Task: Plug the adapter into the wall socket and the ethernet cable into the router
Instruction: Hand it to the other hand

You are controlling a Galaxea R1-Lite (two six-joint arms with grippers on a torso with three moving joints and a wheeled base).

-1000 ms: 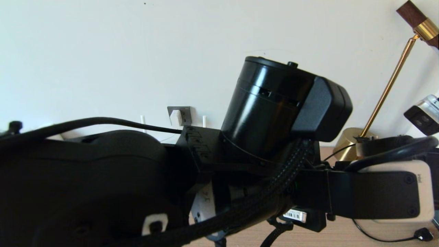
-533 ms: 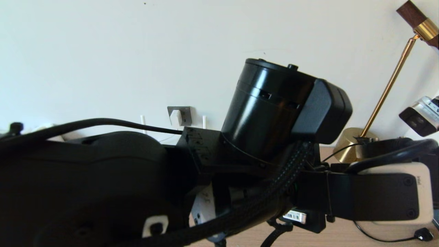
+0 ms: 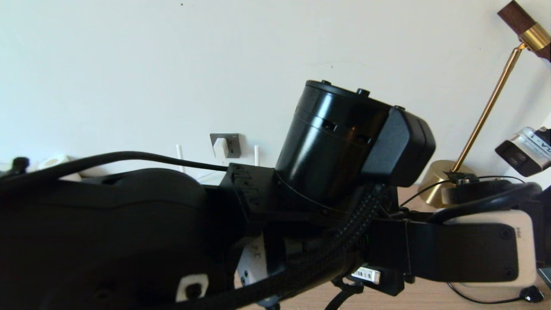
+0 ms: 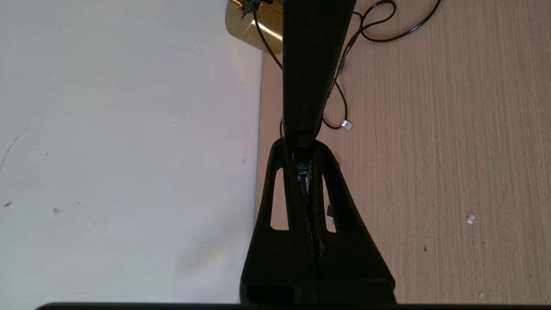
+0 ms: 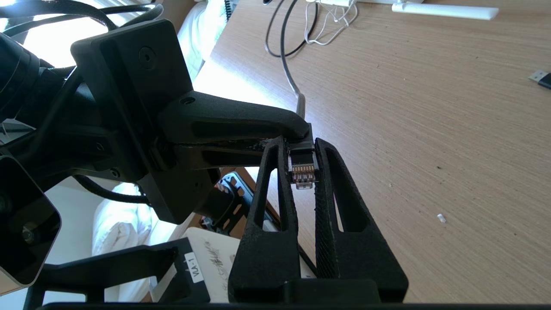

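The ethernet cable's clear connector [image 5: 302, 170] with gold pins is pinched between the tips of my right gripper [image 5: 301, 144], above the wooden desk [image 5: 430, 129]. My left gripper [image 4: 302, 148] comes in from the side and is shut on the black boot just behind that connector. The black ethernet cable [image 5: 284, 56] trails away across the desk. On the wall, the white adapter [image 3: 221, 147] sits in the dark grey wall socket [image 3: 232, 144]. Two router antennas [image 3: 256, 154] rise behind my arm; the router body is hidden.
My left arm [image 3: 335, 137] fills most of the head view. A brass lamp [image 3: 437, 181] stands at the back right against the wall. Thin black cables [image 4: 379, 36], a USB plug [image 5: 540, 78] and a white cord [image 5: 331, 26] lie on the desk.
The left arm's wrist has sunk slightly and shifted a little left in the head view. The camera block at the right edge has dropped a little too.
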